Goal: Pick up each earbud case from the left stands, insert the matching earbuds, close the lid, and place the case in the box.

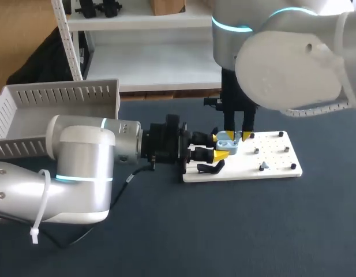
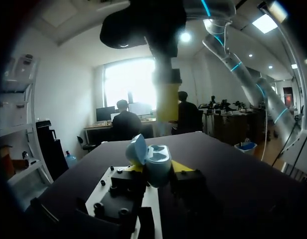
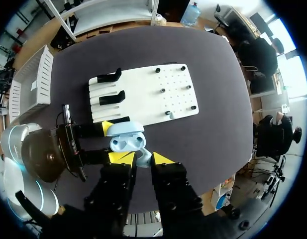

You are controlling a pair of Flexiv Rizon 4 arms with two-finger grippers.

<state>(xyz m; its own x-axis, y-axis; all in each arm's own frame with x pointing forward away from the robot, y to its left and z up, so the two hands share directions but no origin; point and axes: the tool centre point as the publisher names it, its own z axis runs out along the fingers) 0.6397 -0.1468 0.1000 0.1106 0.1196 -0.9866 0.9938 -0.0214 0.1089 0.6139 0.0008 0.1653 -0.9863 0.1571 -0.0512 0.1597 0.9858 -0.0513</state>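
Observation:
My left gripper [image 1: 218, 147] is shut on a light blue earbud case [image 1: 227, 143], held level over the left end of the white board [image 1: 270, 167]. In the left wrist view the case [image 2: 158, 160] sits between the yellow tips with its lid [image 2: 136, 149] swung open. My right gripper [image 1: 239, 137] hangs straight down over the case. In the right wrist view this gripper [image 3: 142, 159] is shut on a small light blue earbud [image 3: 145, 158], just beside the open case [image 3: 127, 142]. A second small blue earbud [image 1: 263, 166] rests on the board.
Three black stands [image 3: 112, 87] sit at the board's left end, and black pegs [image 1: 280, 134] dot its right part. A white slotted box [image 1: 56, 107] stands at the table's back left. Dark table surface lies in front of the board.

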